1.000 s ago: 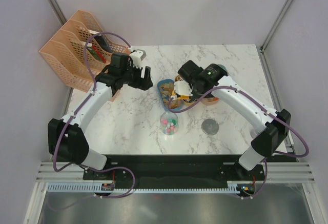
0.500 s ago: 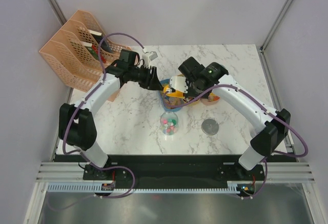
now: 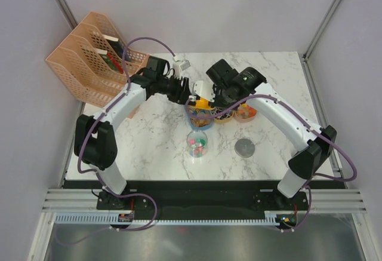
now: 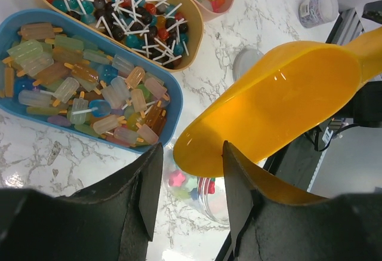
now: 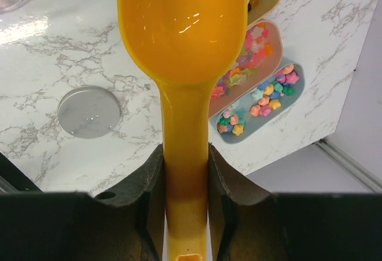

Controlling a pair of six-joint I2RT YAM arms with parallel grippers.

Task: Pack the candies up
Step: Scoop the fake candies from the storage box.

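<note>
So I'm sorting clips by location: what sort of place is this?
Probably a robot lab cell: plain grey walls box in a marble-look table, with an aluminium rail along its near edge.

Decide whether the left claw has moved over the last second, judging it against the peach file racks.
Yes. The left claw has swung right, away from the peach file racks and towards the blue tray.

Top view high, from behind; wrist views close, downward; all share scoop (image 4: 268, 106).
</note>
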